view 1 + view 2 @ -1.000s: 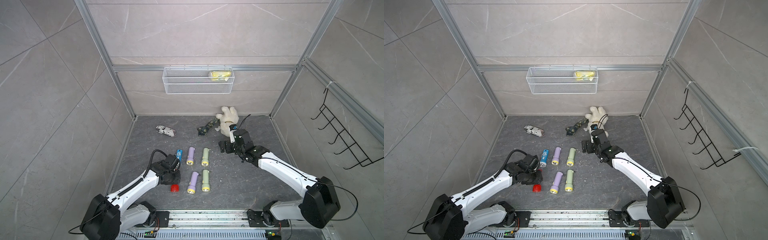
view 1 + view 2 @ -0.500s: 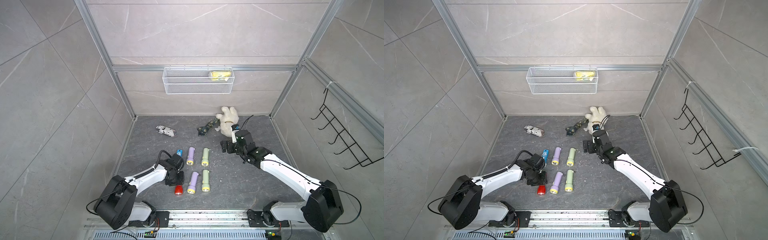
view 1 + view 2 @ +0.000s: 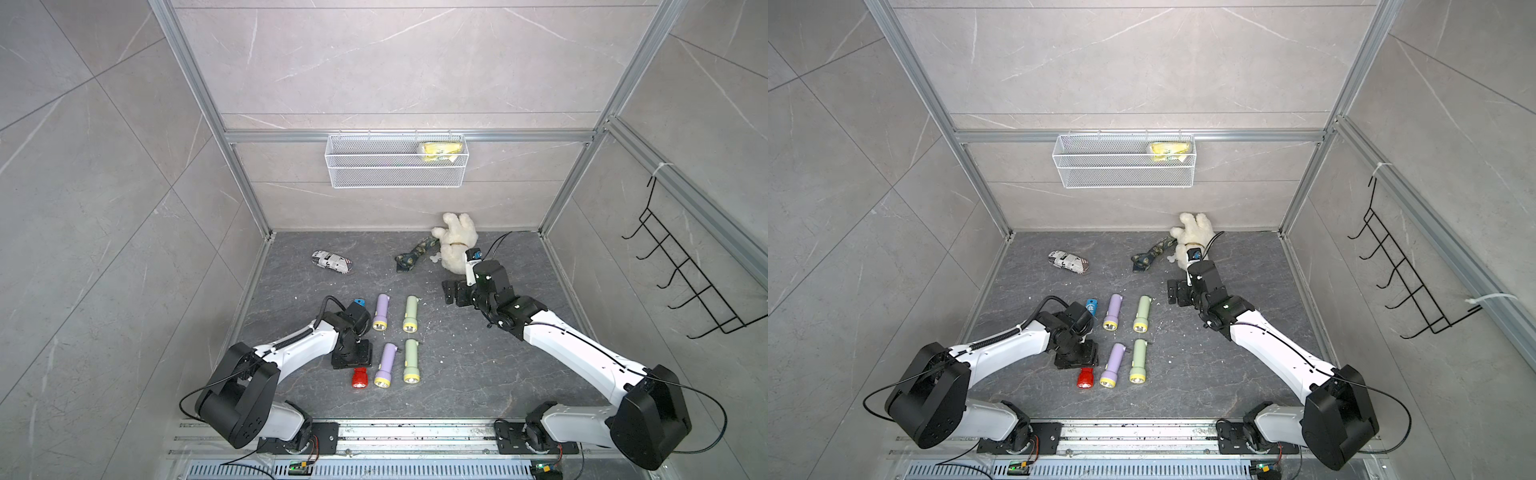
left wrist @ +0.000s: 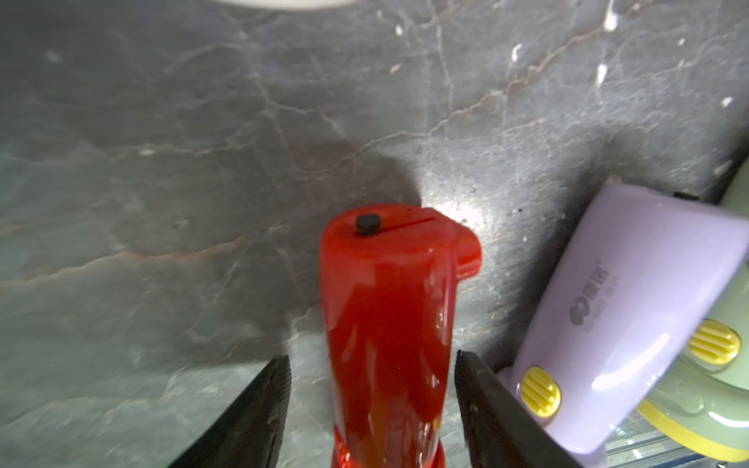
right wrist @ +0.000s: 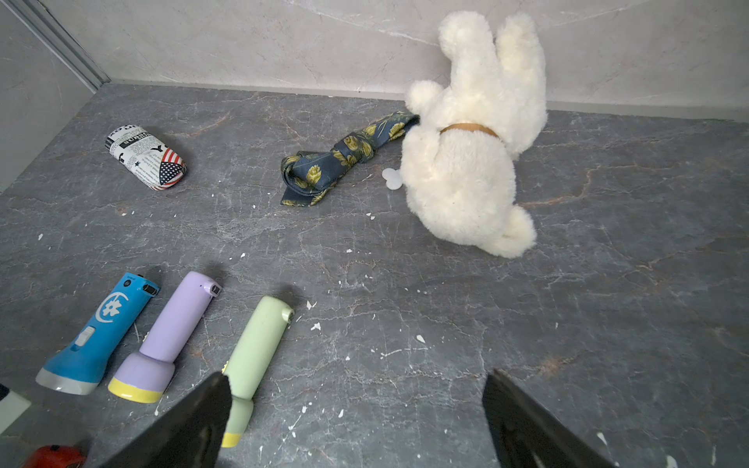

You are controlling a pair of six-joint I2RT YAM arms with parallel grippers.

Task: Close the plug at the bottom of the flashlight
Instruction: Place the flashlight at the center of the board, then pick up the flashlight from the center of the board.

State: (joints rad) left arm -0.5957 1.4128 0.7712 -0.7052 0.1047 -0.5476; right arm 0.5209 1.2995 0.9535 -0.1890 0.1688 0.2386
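A red flashlight [image 3: 360,378] [image 3: 1085,378] lies on the dark floor at the front left, beside a purple flashlight [image 3: 385,366]. My left gripper [image 3: 353,360] [image 3: 1077,360] hangs over its handle. In the left wrist view the red flashlight [image 4: 389,304] runs between the open jaws of the left gripper [image 4: 372,358], with floor showing on both sides. Its bottom end shows a black stud [image 4: 368,223] and a small red tab [image 4: 468,251] sticking out sideways. My right gripper [image 3: 453,293] [image 5: 356,379] is open over bare floor.
Two green flashlights [image 3: 410,313] [image 3: 411,361], another purple one [image 3: 381,311] and a blue one [image 5: 101,328] lie in rows. At the back are a white plush toy [image 3: 455,245], a knotted tie [image 3: 415,253] and a printed pouch [image 3: 331,262]. A wire basket [image 3: 395,166] hangs on the wall.
The left jaws were partly open a second ago and now stand wider apart around the red flashlight, which has shifted slightly right. The left arm's elbow swung inward. The right arm barely moved.
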